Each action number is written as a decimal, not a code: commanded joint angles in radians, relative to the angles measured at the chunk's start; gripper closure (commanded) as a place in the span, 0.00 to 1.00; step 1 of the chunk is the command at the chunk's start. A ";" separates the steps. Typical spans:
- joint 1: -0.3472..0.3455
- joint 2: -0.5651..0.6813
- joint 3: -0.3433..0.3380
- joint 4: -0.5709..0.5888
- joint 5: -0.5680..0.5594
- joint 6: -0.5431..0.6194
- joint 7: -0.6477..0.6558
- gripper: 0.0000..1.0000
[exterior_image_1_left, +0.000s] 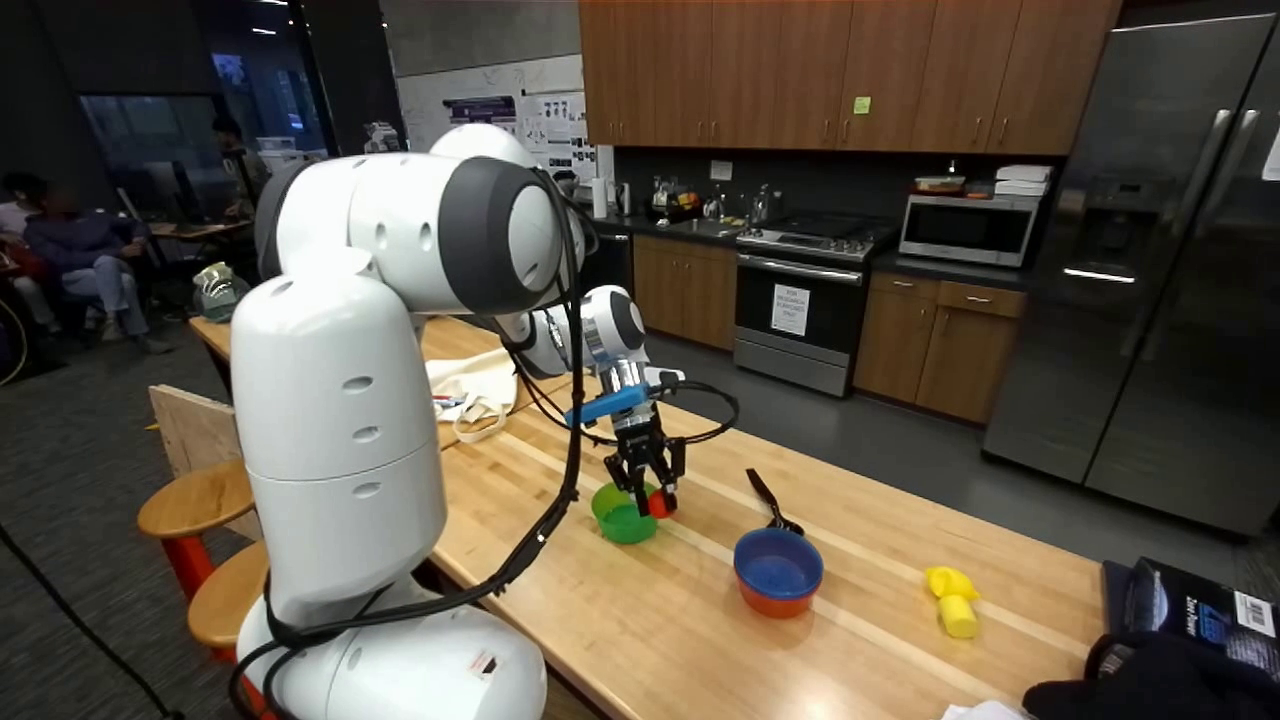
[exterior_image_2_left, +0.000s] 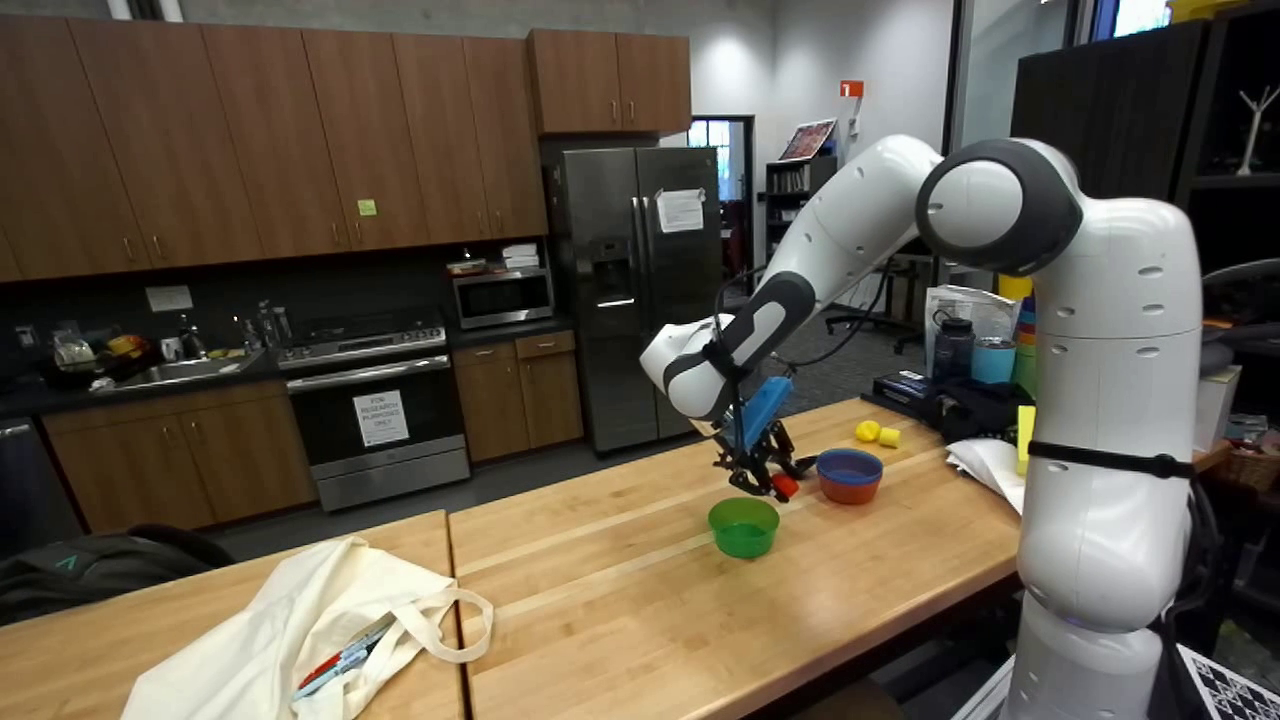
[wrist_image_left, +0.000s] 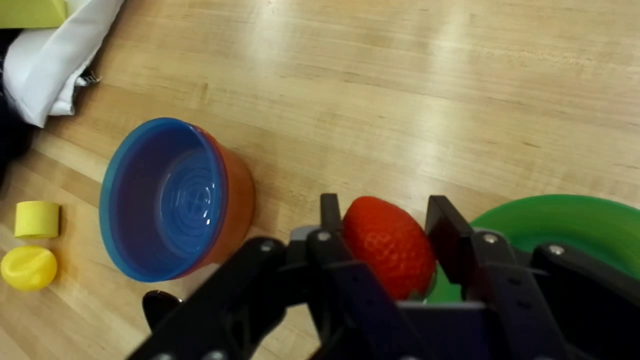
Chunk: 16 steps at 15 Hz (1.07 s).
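While fingers (wrist_image_left: 330, 214) stand partly apart | tool (wrist_image_left: 384, 212): gripping a red dimpled object (wrist_image_left: 389, 246)

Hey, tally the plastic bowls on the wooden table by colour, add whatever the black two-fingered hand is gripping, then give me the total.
Green translucent plastic bowl: 1
Blue plastic bowl: 1
Orange-red plastic bowl, nested under the blue one: 1
Bumpy red strawberry-shaped piece, gripped by the black two-fingered hand: 1
Total in sight: 4

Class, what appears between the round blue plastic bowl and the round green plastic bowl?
In the wrist view, the black end effector, gripping a red dimpled rounded object, appears between them.
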 joint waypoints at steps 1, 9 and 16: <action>0.015 -0.044 0.022 -0.031 -0.023 0.003 0.007 0.63; 0.029 -0.051 0.048 -0.042 -0.024 0.006 0.003 0.62; 0.034 -0.037 0.054 -0.023 -0.037 -0.004 0.013 0.58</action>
